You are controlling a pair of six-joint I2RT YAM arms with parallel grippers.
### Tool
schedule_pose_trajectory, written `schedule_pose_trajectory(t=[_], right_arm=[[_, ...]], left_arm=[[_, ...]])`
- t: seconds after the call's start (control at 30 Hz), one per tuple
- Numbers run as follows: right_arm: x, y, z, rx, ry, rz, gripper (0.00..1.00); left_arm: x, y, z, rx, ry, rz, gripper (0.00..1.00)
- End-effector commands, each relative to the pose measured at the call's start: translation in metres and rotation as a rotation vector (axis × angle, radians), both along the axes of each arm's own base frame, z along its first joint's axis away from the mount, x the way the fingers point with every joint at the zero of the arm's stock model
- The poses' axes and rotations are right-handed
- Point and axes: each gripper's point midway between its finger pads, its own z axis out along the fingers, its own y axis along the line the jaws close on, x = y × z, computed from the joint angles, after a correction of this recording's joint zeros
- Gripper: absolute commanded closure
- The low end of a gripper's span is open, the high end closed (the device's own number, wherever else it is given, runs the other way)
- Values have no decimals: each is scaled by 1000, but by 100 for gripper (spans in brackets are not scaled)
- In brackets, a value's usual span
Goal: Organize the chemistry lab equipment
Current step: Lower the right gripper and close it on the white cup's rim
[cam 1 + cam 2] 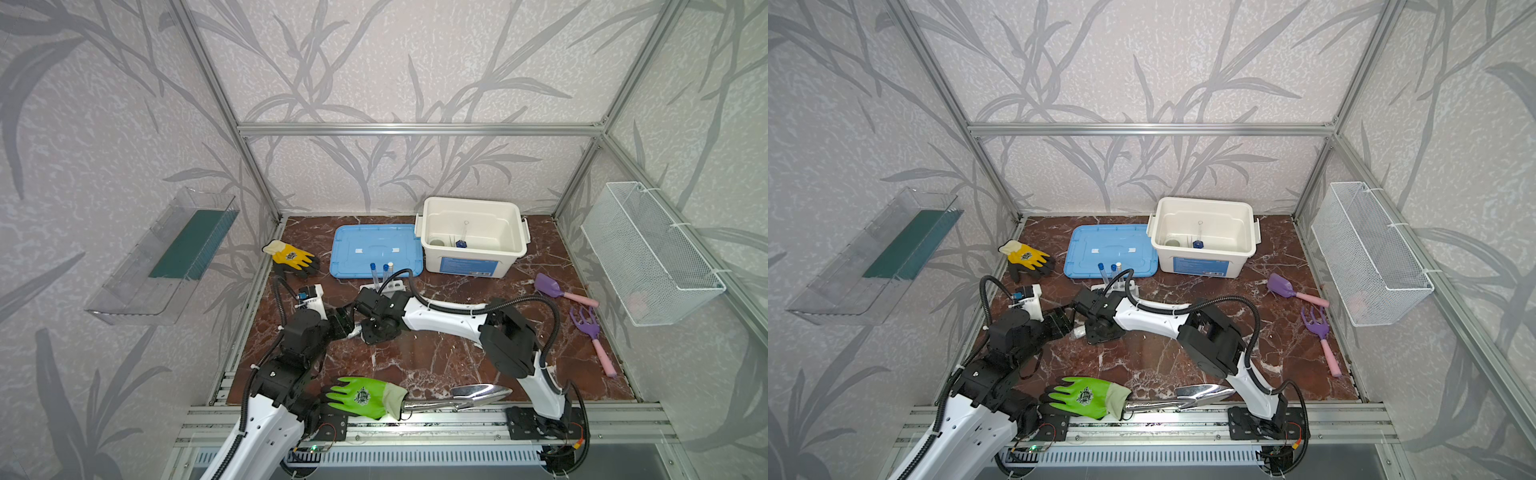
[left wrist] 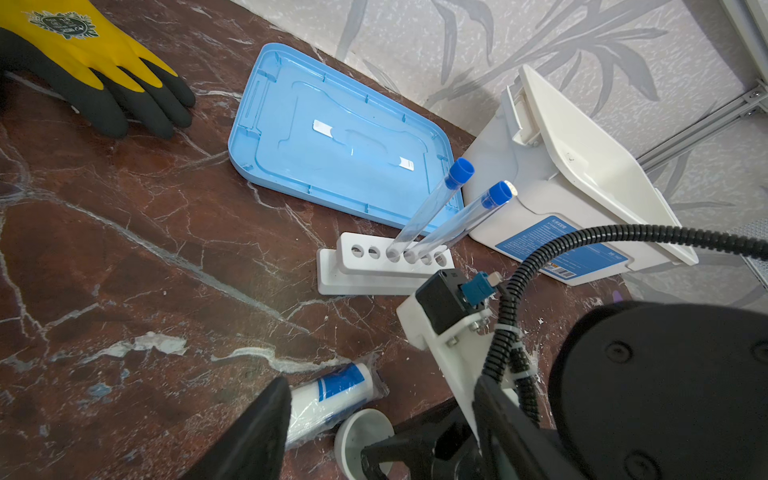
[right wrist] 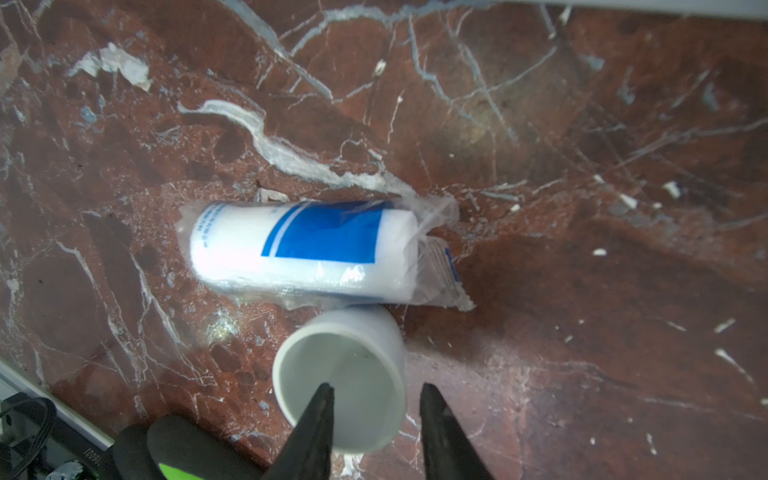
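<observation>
A small white cup stands on the marble table next to a lying white roll with a blue label in clear wrap. My right gripper is open over the cup, one finger inside it and the other outside, with the wall between them untouched. My left gripper is open wide beside the roll and cup. The white six-hole rack holds three slanted test tubes, two blue-capped and one white-capped.
A white bin at the back holds a clear cylinder with a blue base; its blue lid lies beside it. A yellow glove, green glove, metal trowel, purple scoop and rake lie around. A wire basket hangs on the right wall.
</observation>
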Motion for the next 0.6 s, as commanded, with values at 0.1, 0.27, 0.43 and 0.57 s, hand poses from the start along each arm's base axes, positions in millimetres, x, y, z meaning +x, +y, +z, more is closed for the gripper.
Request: schedule_pose_trajectory(t=[0.1,0.27,0.43,0.57], right_arm=[[-3,1,-12,-24,16,6,72],[-3,2,-15,-26,18,9,75],[-2,0,-15,-43,15,22,82],[-2,-3,-9,-47,0,34,89]], left_arm=[[1,0,-1,-3,-8,3,30],[2,1,-2,-1,-7,5,30],[2,1,-1,0,-8,6,30],[2,1,-1,-1,-10,8,30]])
